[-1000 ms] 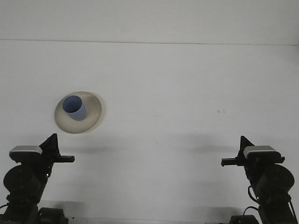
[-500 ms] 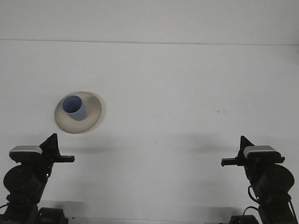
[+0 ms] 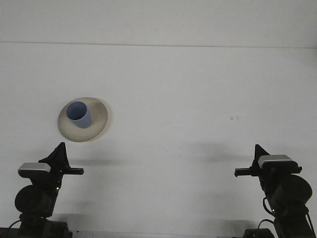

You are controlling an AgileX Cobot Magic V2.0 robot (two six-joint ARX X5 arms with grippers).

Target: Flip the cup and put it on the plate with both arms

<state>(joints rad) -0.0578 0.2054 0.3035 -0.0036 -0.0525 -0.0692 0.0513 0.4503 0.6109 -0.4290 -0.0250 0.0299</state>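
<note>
White and matte, the table (image 3: 188,99) filled nearly the whole front view, with a faint horizontal seam near its far edge and a few tiny dark specks (image 3: 234,118) right of centre. Nothing stood between the arms and the dishes. Two black robot arms sat at the near edge, each topped by a grey camera block. The left gripper (image 3: 74,171) pointed forward, just short of the plate; the right gripper (image 3: 241,172) pointed forward, well apart from it. Both pairs of jaws were closed. A round, cream plate (image 3: 100,119) lay left of centre. On it sat a blue cup (image 3: 79,114), mouth up, tilted slightly.
</note>
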